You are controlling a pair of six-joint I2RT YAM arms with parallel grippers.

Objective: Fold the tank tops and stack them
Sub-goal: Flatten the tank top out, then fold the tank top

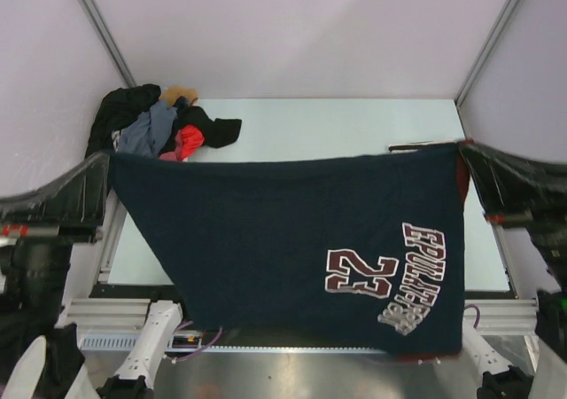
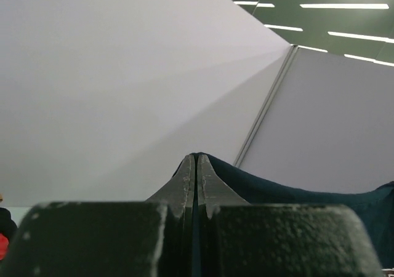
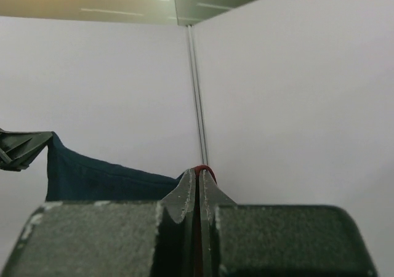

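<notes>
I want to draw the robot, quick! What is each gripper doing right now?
Left gripper: closed on one corner of the navy jersey.
Right gripper: closed on the navy jersey's other held-up corner.

The jersey (image 1: 283, 239) hides the middle and lower part of the table (image 1: 354, 124) in the top view, near edge included. The left arm (image 1: 53, 199) runs off the left edge of the frame, and the right arm (image 1: 518, 182) off the right. In the pile (image 1: 164, 124) at upper left, the garments can be told apart by colour. The lettering (image 1: 423, 275) is too skewed to read. In the wrist views, the cloth pinched in the left gripper (image 2: 196, 163) and right gripper (image 3: 198, 175) is mostly hidden between the pressed-together jaws.
</notes>
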